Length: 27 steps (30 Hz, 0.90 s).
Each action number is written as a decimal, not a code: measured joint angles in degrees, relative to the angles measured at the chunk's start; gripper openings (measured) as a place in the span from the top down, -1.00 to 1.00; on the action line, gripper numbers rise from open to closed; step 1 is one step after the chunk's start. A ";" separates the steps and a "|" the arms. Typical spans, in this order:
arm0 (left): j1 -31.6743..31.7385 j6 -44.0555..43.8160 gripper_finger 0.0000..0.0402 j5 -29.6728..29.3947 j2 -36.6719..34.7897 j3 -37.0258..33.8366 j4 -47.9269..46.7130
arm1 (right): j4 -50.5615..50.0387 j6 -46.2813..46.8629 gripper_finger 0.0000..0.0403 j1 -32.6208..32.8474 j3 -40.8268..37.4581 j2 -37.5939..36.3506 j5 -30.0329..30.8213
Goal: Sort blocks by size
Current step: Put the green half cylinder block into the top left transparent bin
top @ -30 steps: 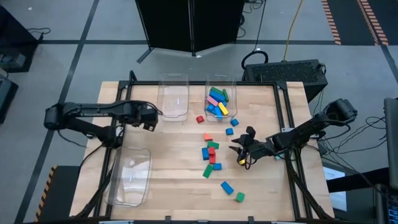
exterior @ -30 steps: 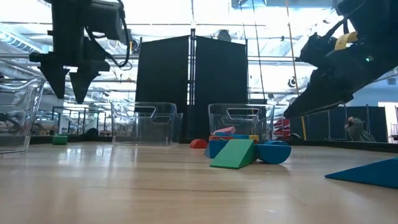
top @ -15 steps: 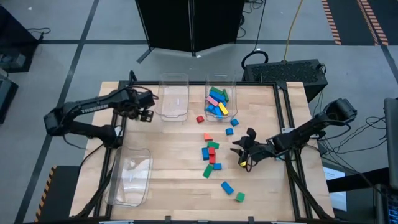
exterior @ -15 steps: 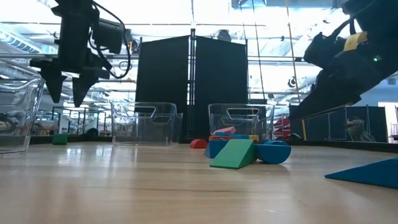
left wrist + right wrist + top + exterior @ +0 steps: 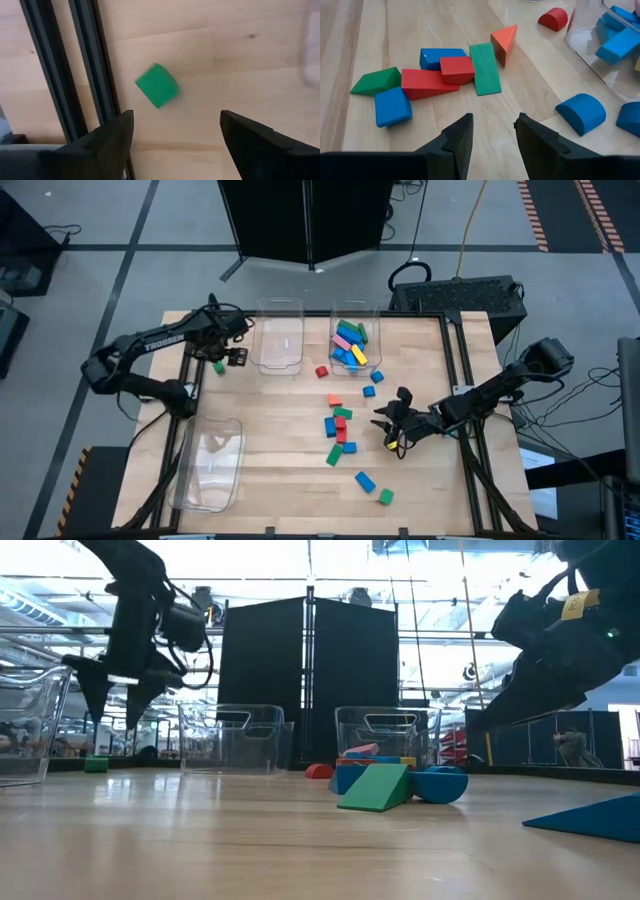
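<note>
Sorting looked partly done. One clear bin (image 5: 350, 340) at upper centre of the high view held several blocks (image 5: 349, 346); its neighbour (image 5: 279, 338) and the bin at lower left (image 5: 211, 465) appeared empty. About a dozen blocks lay loose mid-counter (image 5: 290, 440). The left gripper (image 5: 228, 353), jaws spread wide and empty, hovered over a green block (image 5: 157, 85) at upper left. The right gripper (image 5: 492, 137), jaws part-open, gripped nothing.

Blue block (image 5: 590, 817) cut off by low view's edge, right tool (image 5: 480, 722) (fingertips) visible right of far bin
</note>
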 joint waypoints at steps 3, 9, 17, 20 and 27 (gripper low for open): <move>1.37 1.21 -0.48 0.04 1.72 -0.04 0.81 | -0.70 0.86 0.30 0.23 0.00 0.00 0.00; 3.70 2.53 -0.48 2.45 3.22 -0.78 5.08 | -3.47 2.34 0.30 0.56 0.00 0.01 0.07; 7.75 2.53 -0.48 6.15 3.22 -9.19 11.38 | -5.07 3.89 0.30 1.97 0.00 0.02 0.24; 8.95 2.59 -0.48 6.71 3.22 -12.48 13.82 | -5.07 4.30 0.30 2.00 0.00 0.02 0.23; 10.81 4.06 -0.48 7.42 3.00 -15.85 19.25 | -5.01 4.95 0.30 1.97 0.00 0.02 1.44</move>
